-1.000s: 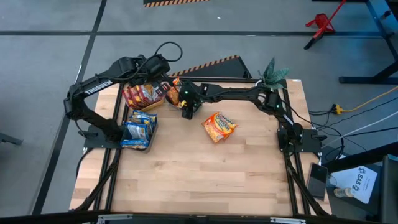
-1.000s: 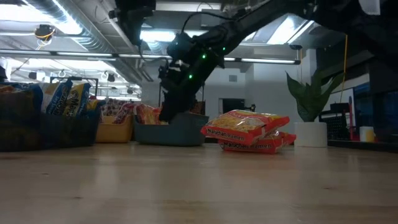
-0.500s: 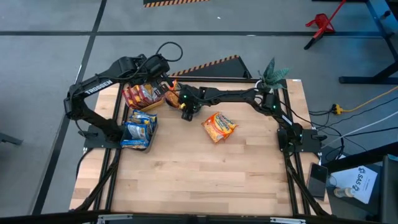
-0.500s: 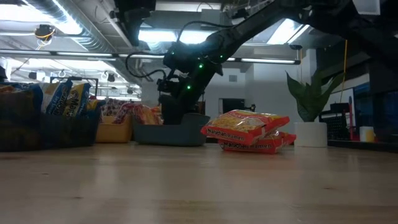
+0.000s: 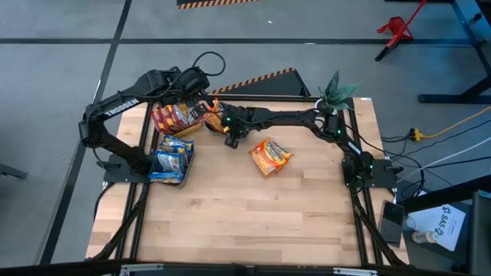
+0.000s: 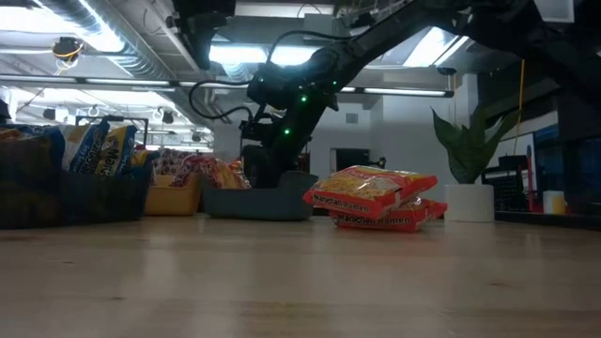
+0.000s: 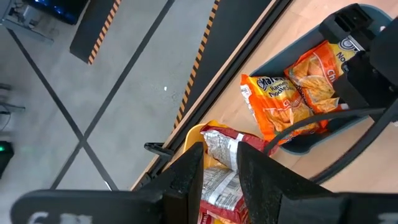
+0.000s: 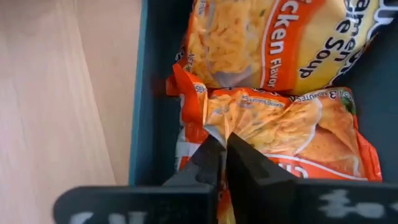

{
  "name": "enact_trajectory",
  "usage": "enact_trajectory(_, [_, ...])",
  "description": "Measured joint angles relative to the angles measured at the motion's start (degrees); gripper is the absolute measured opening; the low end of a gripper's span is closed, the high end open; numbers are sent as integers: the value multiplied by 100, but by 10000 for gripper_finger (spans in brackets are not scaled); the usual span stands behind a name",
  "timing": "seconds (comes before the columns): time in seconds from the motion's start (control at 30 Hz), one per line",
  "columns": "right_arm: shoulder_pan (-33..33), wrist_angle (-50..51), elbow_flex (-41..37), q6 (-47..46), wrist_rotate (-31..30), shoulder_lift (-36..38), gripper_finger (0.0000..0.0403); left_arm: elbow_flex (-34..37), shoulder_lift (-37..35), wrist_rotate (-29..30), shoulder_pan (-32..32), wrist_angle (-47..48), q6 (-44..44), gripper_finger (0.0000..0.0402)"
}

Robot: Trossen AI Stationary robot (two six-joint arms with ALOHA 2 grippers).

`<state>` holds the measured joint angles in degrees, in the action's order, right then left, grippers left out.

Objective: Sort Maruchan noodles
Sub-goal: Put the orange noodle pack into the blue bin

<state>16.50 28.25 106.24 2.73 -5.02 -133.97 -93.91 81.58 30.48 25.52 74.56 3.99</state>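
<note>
Orange packets [image 8: 280,118] fill your teal bin [image 8: 149,93], frame centre; your right gripper [image 8: 222,146] sits there, fingers pressed together. Your left gripper [image 7: 219,163], lower centre, hangs partly open above the red packets [image 7: 214,180].

Surface [image 5: 253,207]: light wooden top in a black frame.
Teal bin [image 8: 142,93]: dark teal walls, at the far edge of the surface.
Yellow bin [image 6: 174,199]: just beside the teal bin.
Dark bin [image 6: 70,202]: near the left edge.
Potted plant [image 6: 467,150]: green leaves in a white pot, at the far right corner.
Striped tape [image 5: 257,79]: orange and black, on the grey floor.
Red stand [image 5: 397,29]: on the floor, well apart from the surface.
</note>
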Motion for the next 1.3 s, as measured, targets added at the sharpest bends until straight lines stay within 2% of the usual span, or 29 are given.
enact_trajectory(0.7, [1, -92, 677, -392, 145, 26, 0, 0, 0, 11, 0, -7, -13, 92])
enact_trajectory(1.0, [26, -59, 1362, -605, 151, 29, 0, 0, -24, 22, 2, -74, -120, 92])
enact_trajectory(1.3, [156, -98, 1485, -1890, -138, 42, 0, 0, -24, 20, 2, -109, -191, 92])
